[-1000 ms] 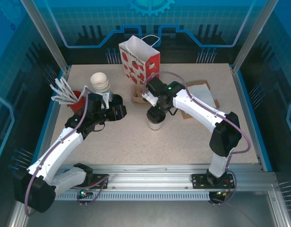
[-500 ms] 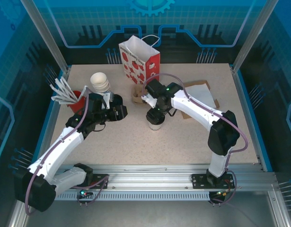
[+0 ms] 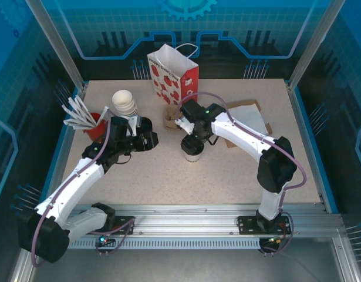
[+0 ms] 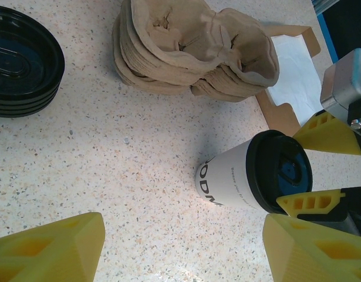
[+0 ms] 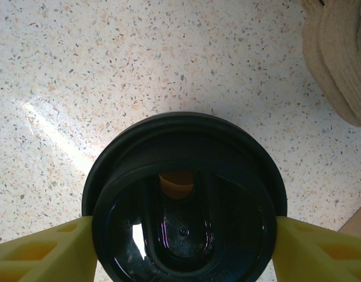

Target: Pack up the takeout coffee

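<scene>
The coffee (image 3: 193,153) stands upright mid-table, lid on, not yet packed. The bag (image 3: 173,79) waits open and upright at the far edge, well apart from the cup, with the stacked carriers (image 3: 170,116) between them. The right gripper (image 3: 192,141) sits directly over the cup, and in its wrist view its yellow fingers (image 5: 45,249) stand open on opposite sides of the black lid, so it appears to be about to grasp the coffee. The left gripper (image 4: 180,252) hangs released nearby, fingers wide apart, pointed at the cup. Judging from this, the grasp, the lift, the carry to the bag and the lowering inside all remain. Compared with a second ago, the right arm has edged slightly left and settled closer over the lid. The cup, bag and left arm sit almost exactly where they were.
</scene>
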